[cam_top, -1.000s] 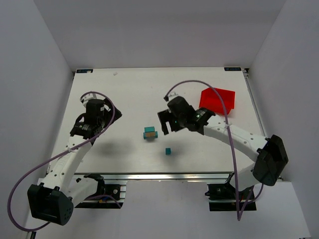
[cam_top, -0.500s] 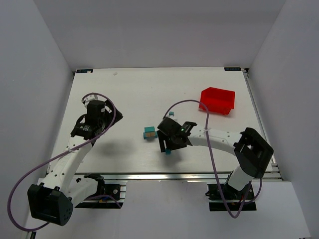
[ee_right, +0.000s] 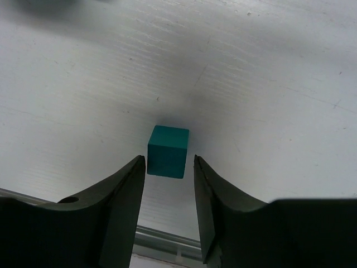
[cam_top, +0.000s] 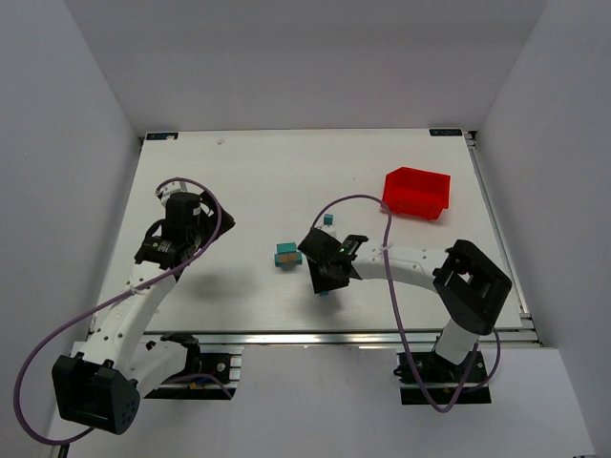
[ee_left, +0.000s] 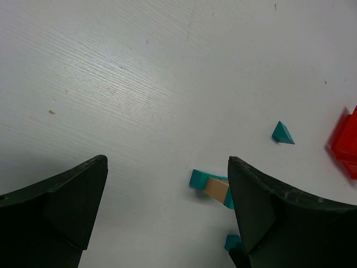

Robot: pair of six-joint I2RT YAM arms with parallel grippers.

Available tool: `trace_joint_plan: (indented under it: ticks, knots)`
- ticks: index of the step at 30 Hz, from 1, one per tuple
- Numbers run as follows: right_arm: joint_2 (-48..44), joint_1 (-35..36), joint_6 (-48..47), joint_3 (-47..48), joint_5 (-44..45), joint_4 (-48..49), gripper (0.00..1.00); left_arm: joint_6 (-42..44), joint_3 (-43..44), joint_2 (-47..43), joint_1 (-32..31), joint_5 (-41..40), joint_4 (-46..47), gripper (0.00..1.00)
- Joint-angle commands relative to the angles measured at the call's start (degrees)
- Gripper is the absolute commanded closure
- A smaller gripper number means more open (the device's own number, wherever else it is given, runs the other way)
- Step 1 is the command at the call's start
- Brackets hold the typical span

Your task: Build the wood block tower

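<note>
Teal cube (ee_right: 167, 152) sits by the near edge of the tabletop (ee_right: 279, 67), between the parted fingers of the right gripper (ee_right: 168, 160) (a slim gap shows on each side). The tower (cam_top: 285, 255), teal around tan, lies near the middle, and the left gripper (ee_left: 165, 167) hangs spread wide toward the left edge.

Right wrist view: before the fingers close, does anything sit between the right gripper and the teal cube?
No. The right wrist view shows only strips of bare table between the open right gripper and the teal cube.
</note>
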Motion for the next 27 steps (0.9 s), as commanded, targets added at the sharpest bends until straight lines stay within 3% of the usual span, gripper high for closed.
trace_joint_plan:
  ticks: [1,6,8,14,18,20,27]
  knots:
    - [1.03,0.21,-0.36,2.35,-0.18,0.78,0.54,0.73,-0.39,-1.90,-0.26,-0.88,0.26,0.02]
    - [0.85,0.12,-0.97,2.18,-0.53,1.30,0.66,0.91,-0.48,-2.26,-0.26,-0.44,0.70,0.02]
    - [0.15,0.21,-1.41,2.00,-0.18,1.65,0.76,0.99,-0.48,-2.17,-0.35,-0.18,0.61,0.02]
    - [-4.76,-0.05,-9.21,3.84,1.31,3.06,0.81,1.61,-0.22,-2.08,-0.26,0.43,0.97,0.02]
    - [-11.71,-0.05,-30.64,5.95,2.72,8.41,0.82,3.63,-0.48,-2.34,-0.26,2.45,2.81,0.02]
    - [-13.55,0.03,-39.43,7.00,-0.69,9.48,0.82,4.24,-0.48,-2.08,-0.26,2.99,3.25,0.02]
    - [-9.97,-0.41,-69.83,13.95,-11.33,9.66,0.83,6.18,0.05,-1.38,-0.17,2.90,4.13,0.02]
